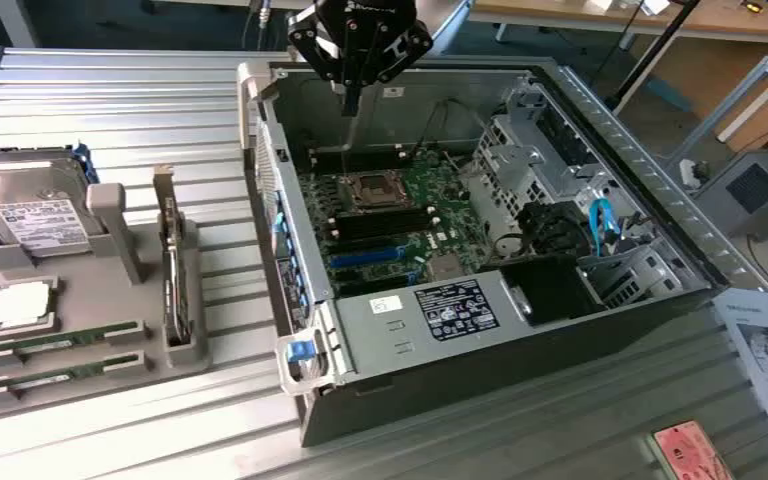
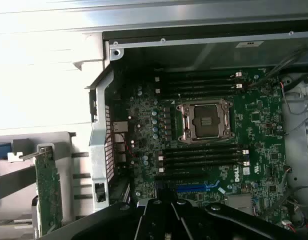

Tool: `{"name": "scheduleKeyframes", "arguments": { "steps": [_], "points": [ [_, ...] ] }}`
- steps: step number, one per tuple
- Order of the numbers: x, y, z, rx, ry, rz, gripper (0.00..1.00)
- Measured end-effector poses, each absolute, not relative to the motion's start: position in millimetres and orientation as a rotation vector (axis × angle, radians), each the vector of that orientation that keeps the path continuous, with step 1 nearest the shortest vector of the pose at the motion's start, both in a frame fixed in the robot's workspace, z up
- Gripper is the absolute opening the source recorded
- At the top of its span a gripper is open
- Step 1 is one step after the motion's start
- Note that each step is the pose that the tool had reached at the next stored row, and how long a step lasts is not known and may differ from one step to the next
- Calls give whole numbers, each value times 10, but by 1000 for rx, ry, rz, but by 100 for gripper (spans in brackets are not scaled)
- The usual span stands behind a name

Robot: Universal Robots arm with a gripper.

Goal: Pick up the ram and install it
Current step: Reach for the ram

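1. Gripper (image 1: 349,100): the fingers are closed together to a narrow tip, with nothing visible between them. It hangs above the far end of the open computer case (image 1: 398,350). In the wrist view the gripper (image 2: 166,220) looks straight down onto the motherboard (image 2: 259,120).
2. Ram (image 1: 61,340): a long, thin green stick lying flat in a groove of the grey holder (image 1: 117,300), at the exterior view's left. A second stick (image 1: 51,372) lies parallel, just beside it, nearer the holder's front edge.
3. Neighbours on the holder: the square processor chip (image 1: 21,305) sits just behind the sticks, and the hard drive (image 1: 31,215) stands farther back.
4. Relation: the ram lies outside the case and well apart from the gripper. The case wall and a stretch of table lie between them.
5. Destination: the dark memory slots (image 2: 201,155) run in parallel rows beside the processor socket and appear unoccupied.
6. Handling (judged): the stick is probably light and stiff, yet fragile. The chips and the contact edge should stay untouched.
7. Hold (judged): the long bare edges near mid-length look the soundest place, since a centred grip resists tilting.
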State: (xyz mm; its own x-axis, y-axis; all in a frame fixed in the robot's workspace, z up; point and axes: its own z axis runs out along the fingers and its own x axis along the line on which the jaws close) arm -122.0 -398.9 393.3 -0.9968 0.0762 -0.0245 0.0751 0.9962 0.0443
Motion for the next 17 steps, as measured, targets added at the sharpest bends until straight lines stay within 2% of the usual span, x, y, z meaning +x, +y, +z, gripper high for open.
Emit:
{"name": "scheduleKeyframes", "arguments": {
  "steps": [17],
  "points": [
    [-1271, -3990, 3933, 118, 3112, 68, 11]
  ]
}}
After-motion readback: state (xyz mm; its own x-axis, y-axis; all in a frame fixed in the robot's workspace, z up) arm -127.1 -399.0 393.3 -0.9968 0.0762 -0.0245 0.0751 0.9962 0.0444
